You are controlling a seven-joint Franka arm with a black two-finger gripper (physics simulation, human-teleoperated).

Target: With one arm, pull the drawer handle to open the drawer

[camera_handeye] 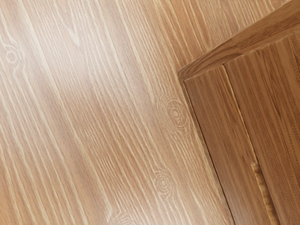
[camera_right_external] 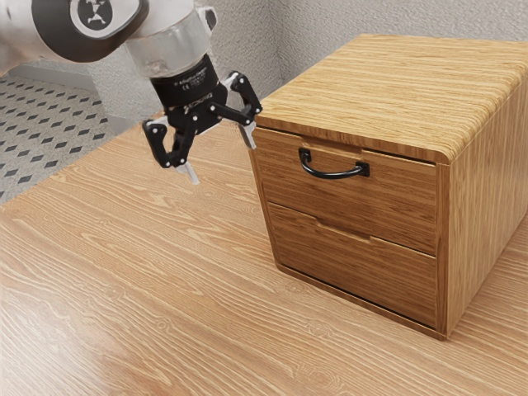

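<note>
Fingers: my black fingers (camera_right_external: pixel 220 157) hung wide open, empty.
Hold: black curved metal handle (camera_right_external: pixel 330 175) looked rigid, probably slick; mid-bar suited best.

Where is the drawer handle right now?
In the exterior view, the drawer handle is on the upper drawer front, near its middle, just under the cabinet top; the open end effector hovers further left, not touching it.
</note>
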